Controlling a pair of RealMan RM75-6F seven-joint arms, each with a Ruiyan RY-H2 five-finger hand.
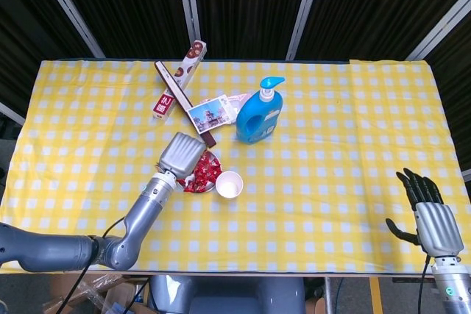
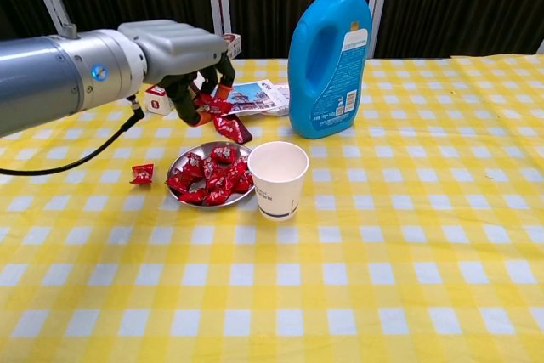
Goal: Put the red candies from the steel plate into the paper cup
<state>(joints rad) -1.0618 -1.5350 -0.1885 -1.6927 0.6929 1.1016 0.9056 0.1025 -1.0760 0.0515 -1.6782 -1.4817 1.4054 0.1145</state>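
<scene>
Above plate (image 2: 192,159), left hand (image 2: 183,53) pinches candies (image 2: 223,116), prob.

The robot's left arm reaches in from the lower left, its grey metal forearm stretched forward and raised off the table. The silver left hand (image 2: 183,57) hangs palm down at the end of it, its dark fingers (image 2: 201,96) curled under and pinching a red wrapped candy (image 2: 212,104). From overhead the back of that hand (image 1: 181,154) shows as a pale block. The right hand (image 1: 427,207) sits far off at the lower right, upright, black fingers spread apart and holding nothing.
</scene>
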